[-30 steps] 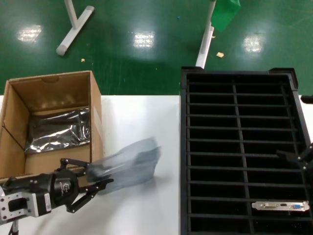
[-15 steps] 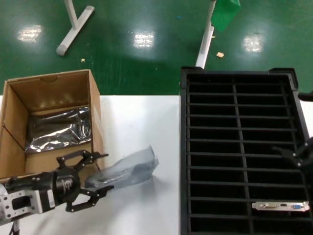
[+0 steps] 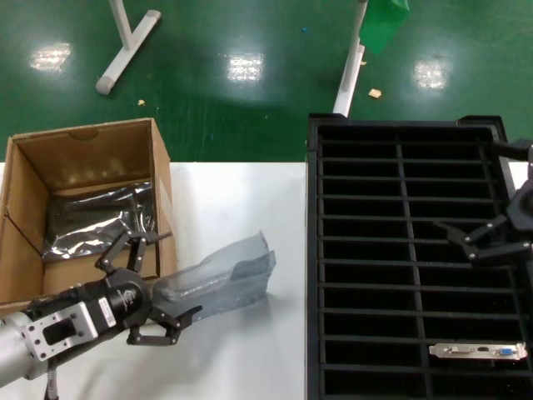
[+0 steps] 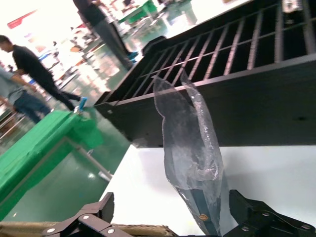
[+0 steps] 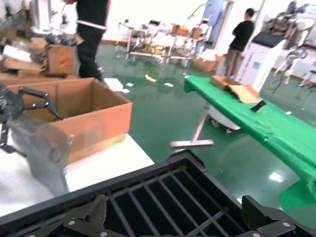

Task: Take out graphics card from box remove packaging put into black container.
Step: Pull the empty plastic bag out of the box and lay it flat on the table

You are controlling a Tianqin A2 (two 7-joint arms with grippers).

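**On the white table: card slotted, empty bag let go by the left gripper**

Black container (image 3: pixel 408 250): fills the robot's right side. Compared with a second ago, the right gripper (image 3: pixel 491 242) has moved farther across the container and hangs over the middle rows, fingers spread, holding nothing.

Box (image 3: pixel 83 208): far left, flaps upright, another crinkled silver bag lying inside.

Packaging (image 3: pixel 221 279): smoky, translucent, crumpled; it looks empty. Its near end sits between the fingers of the left gripper (image 3: pixel 148 292), which has opened and let it go.

Graphics card (image 3: pixel 476 351): stands in a near slot, silver bracket with a blue port uppermost. This cycle reads as nearly finished.
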